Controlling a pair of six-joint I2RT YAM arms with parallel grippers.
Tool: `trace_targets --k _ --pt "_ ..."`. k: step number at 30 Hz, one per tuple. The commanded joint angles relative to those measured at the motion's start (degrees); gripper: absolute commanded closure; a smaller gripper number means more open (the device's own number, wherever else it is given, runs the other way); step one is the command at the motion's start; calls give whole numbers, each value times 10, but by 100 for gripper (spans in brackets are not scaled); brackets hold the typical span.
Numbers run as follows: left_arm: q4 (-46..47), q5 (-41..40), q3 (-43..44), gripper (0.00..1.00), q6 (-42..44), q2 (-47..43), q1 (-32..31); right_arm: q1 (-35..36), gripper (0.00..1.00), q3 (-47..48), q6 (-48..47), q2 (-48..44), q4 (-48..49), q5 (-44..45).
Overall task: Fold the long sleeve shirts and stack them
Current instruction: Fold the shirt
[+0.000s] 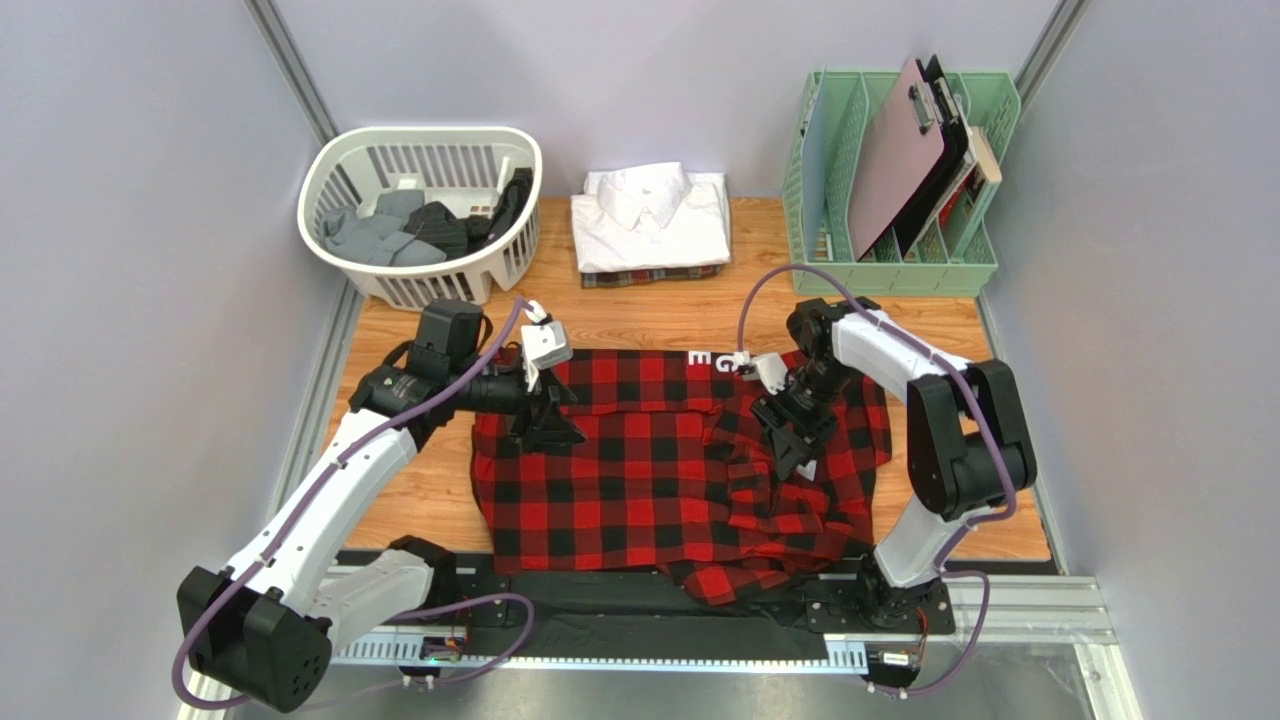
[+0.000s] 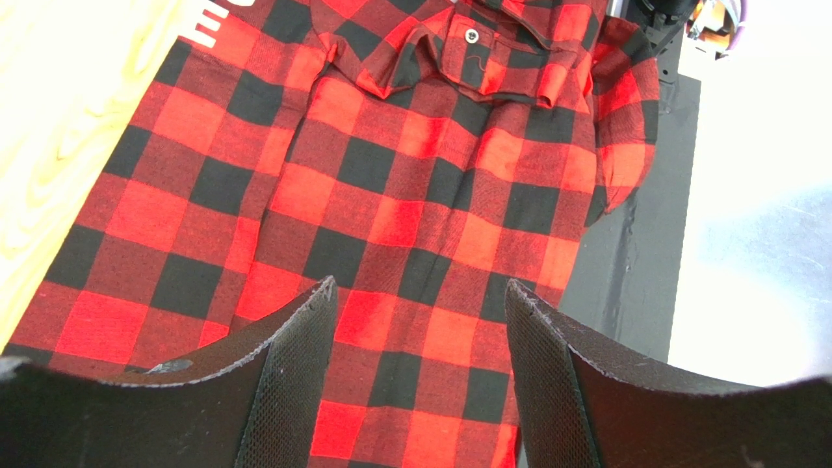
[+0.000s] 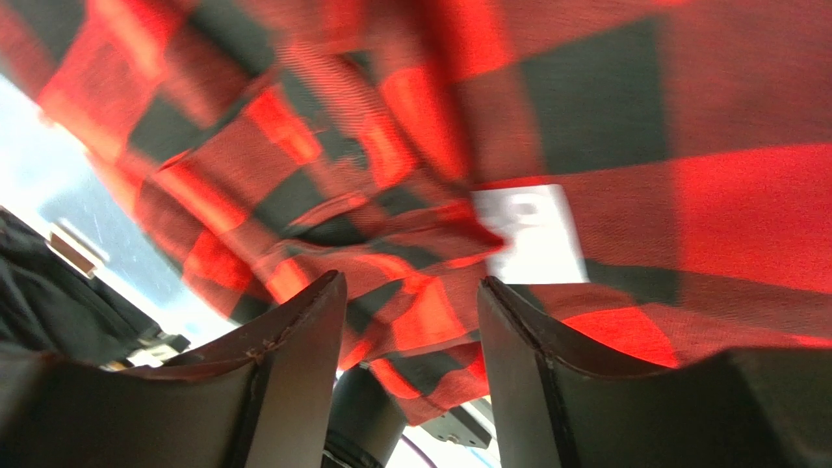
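Note:
The red-and-black checked flannel shirt [image 1: 661,465] lies spread on the table, its right side rumpled and its hem hanging over the front edge. It fills most of the left wrist view [image 2: 410,195] and the right wrist view [image 3: 586,117]. My left gripper [image 1: 550,428] is open and empty, well above the shirt's left part. My right gripper [image 1: 796,443] is open and empty over the bunched right side, near a white label [image 3: 532,234]. A folded white shirt [image 1: 654,215] rests on a folded dark plaid one [image 1: 646,275] at the back.
A white laundry basket [image 1: 338,165] with grey and dark clothes stands at the back left. A green file rack [image 1: 962,270] with clipboards stands at the back right. Grey walls close in both sides. A black strip runs along the table's front edge.

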Motion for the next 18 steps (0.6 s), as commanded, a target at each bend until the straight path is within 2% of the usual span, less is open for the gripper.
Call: trace_targets --k 1,7,12,18 --pt "9 10 -2 30 3 -4 2 -15 42 7 36 31 38 18" --pt "5 5 -5 30 6 -8 3 -15 44 18 44 59 42 -7" --pt "4 5 -7 30 7 -10 4 -15 63 20 42 55 40 -21" --pt "7 7 -6 30 5 -5 3 -15 62 26 40 23 26 -15"
